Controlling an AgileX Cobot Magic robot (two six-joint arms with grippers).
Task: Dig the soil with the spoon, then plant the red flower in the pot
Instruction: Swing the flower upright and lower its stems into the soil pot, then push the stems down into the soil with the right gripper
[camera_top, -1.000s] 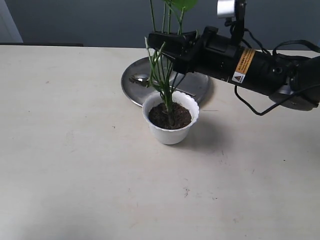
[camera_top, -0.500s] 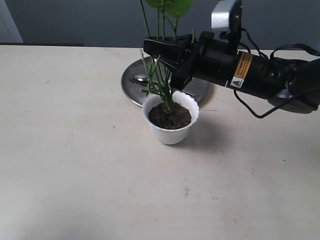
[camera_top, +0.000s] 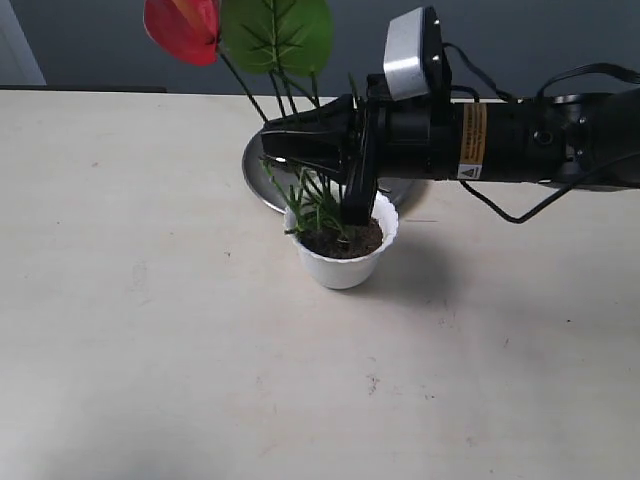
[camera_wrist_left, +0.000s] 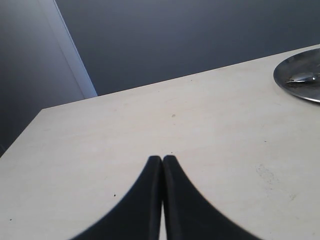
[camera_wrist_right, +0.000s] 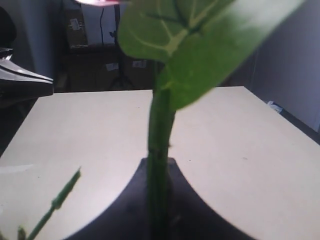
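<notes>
The white pot (camera_top: 341, 266) stands mid-table with dark soil (camera_top: 352, 242) in its mouth. The red flower (camera_top: 183, 26) and its broad green leaf (camera_top: 279, 34) lean up and to the left, while the thin stems (camera_top: 312, 205) run down into the soil. My right gripper (camera_top: 280, 146) hangs just above the pot, shut on the flower's stem (camera_wrist_right: 159, 145); the right wrist view shows the gripper (camera_wrist_right: 159, 161) with the leaf (camera_wrist_right: 200, 35) above it. My left gripper (camera_wrist_left: 162, 159) is shut on nothing, well above bare table. The spoon (camera_wrist_left: 301, 78) lies on the steel plate.
The round steel plate (camera_top: 256, 172) sits just behind the pot, mostly covered by my right arm (camera_top: 500, 140); its edge (camera_wrist_left: 287, 82) also shows in the left wrist view. Pale table (camera_top: 150, 330) spreads left and in front of the pot.
My right gripper has dropped lower and shifted left over the pot, tilting the flower leftward. The red petals and leaf have come into view, and the stems sit deeper in the soil.
</notes>
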